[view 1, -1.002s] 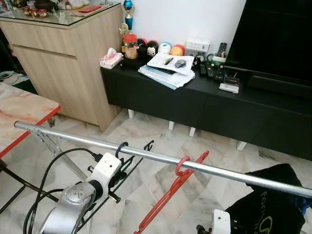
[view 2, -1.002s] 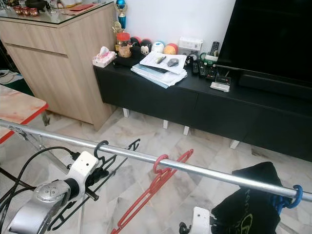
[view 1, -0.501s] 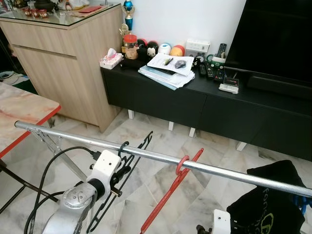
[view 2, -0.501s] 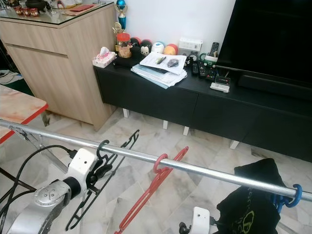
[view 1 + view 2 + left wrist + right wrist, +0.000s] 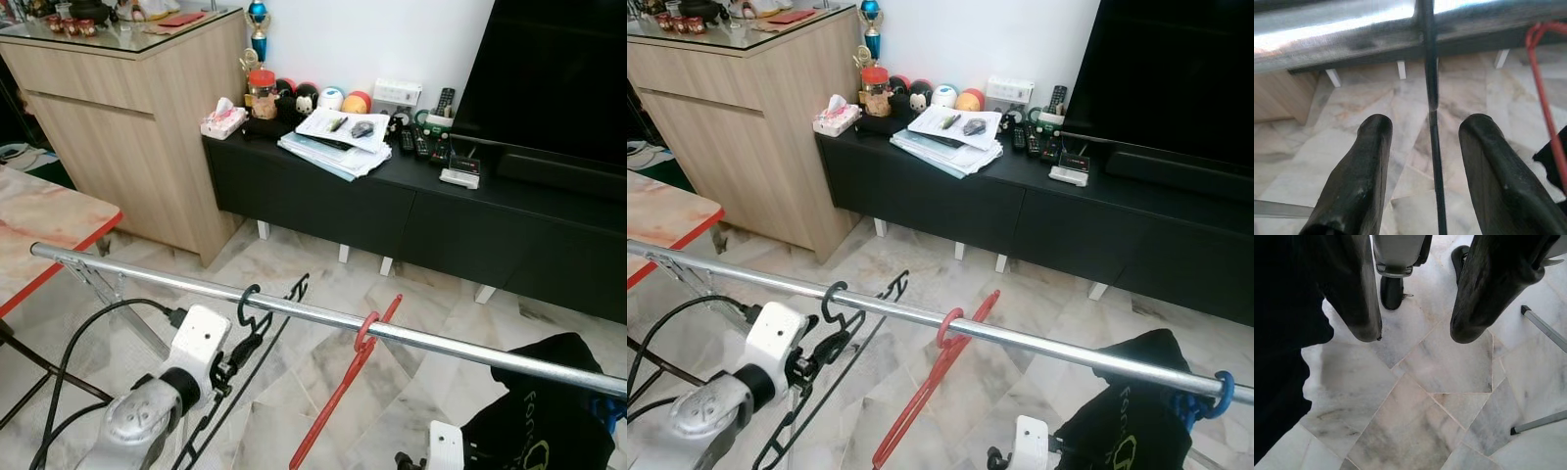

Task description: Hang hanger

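Marble-tile floor (image 5: 323, 264), glossy; steel rail (image 5: 323, 316) crosses it.
Thin black wire hanger (image 5: 257, 315) hooked on rail, 9 o'clock of red hanger (image 5: 343, 382); left gripper (image 5: 1426, 161) released, fingers straddling it. Right gripper (image 5: 1413, 333) spread over floor.

Lower ends of black hanger (image 5: 257, 343) and red hanger (image 5: 343, 382) cut off by frame edge; rail (image 5: 1342, 34) blurred in left wrist view; dark garment (image 5: 549, 411) partly out of frame.
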Robot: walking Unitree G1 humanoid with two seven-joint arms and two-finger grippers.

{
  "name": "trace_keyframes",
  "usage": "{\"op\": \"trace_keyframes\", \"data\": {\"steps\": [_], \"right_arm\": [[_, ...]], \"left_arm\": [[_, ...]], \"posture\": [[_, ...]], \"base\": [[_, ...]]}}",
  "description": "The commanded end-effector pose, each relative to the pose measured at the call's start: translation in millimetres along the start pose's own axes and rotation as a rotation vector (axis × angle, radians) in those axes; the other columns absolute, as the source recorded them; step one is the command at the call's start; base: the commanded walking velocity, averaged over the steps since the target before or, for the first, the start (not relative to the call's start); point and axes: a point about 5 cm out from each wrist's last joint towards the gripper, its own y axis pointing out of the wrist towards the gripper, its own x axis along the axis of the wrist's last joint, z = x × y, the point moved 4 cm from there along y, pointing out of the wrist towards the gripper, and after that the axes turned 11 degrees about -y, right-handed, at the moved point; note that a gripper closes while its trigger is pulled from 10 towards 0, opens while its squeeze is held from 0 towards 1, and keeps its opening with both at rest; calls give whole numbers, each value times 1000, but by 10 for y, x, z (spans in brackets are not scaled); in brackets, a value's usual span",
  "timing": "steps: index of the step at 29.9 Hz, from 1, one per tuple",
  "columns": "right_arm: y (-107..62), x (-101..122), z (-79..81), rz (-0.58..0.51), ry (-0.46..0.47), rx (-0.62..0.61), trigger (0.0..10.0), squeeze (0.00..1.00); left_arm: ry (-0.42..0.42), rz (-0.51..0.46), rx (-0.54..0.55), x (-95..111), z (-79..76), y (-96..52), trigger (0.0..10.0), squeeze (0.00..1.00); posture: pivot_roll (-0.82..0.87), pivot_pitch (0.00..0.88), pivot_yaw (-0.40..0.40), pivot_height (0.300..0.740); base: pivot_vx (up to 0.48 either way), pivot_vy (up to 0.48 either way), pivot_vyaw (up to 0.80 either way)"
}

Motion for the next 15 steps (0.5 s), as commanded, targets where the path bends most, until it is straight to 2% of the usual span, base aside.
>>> {"op": "trace_keyframes", "data": {"steps": [1, 5, 6, 7, 9, 10, 11, 12, 14, 15], "right_arm": [[-4, -42, 0, 18, -12, 0, 10000, 0], [-4, -42, -3, 19, -15, 0, 10000, 0], [-4, -41, -5, 19, -16, 1, 10000, 0], [-4, -39, -7, 19, -18, 1, 10000, 0], [-4, -38, -10, 19, -20, 2, 10000, 0], [-3, -37, -11, 20, -22, 2, 10000, 0], [-3, -36, -12, 20, -23, 3, 10000, 0], [-3, -35, -14, 21, -25, 3, 10000, 0], [-3, -33, -18, 21, -26, 2, 10000, 0], [-3, -31, -21, 21, -29, 2, 10000, 0]], "left_arm": [[1, -22, 7, 63, -3, -97, 10000, 894], [-17, -61, 63, 86, 46, -217, 10000, 875], [-31, -80, 78, 108, 52, -248, 10000, 851], [-38, -112, 100, 145, 61, -297, 10000, 765], [-40, -142, 122, 180, 67, -348, 10000, 765], [-33, -152, 133, 184, 65, -389, 10000, 612], [-26, -157, 139, 183, 62, -418, 10000, 282], [-18, -165, 151, 179, 62, -465, 10000, 0], [-18, -170, 159, 175, 63, -487, 10000, 0], [3, -169, 201, 141, 121, -542, 10000, 0]], "posture": [[165, 82, -31, 740], [167, 82, -32, 740], [173, 83, -35, 740], [174, 82, -36, 740], [179, 82, -37, 740], [180, 82, -40, 740], [180, 82, -40, 740], [182, 82, -44, 740], [182, 81, -44, 740], [184, 81, -46, 740]], "base": [[0, 0, 0], [0, 0, 0], [0, 0, 0], [0, 0, 0], [0, 0, 0], [0, 0, 0], [0, 0, 0], [0, 0, 0], [0, 0, 0], [0, 0, 0]]}}
